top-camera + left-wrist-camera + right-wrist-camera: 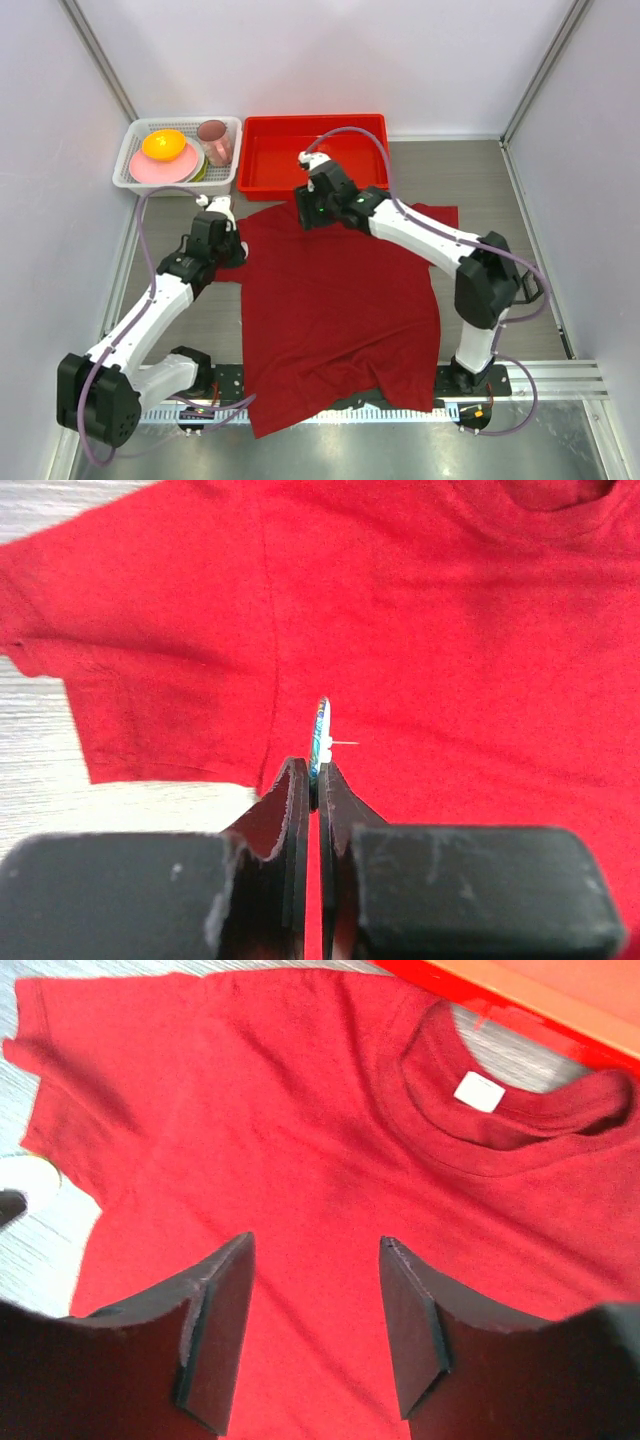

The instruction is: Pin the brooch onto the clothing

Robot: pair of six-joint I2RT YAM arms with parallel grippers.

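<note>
Brooch [320, 735], small, rigid and pinched by its rim, sits clamped in the left gripper [312, 780] at frame centre over the limp T-shirt [450, 630], likely to bunch, while the right gripper [315, 1250] hovers open below the collar [520, 1130].

Two white-shelled arms with black joints, left arm [150, 315] and right arm [425, 235], trail lilac cables [350, 129]; black fingers [215, 1330], lower frame, show chipped, scuffed edges.
</note>
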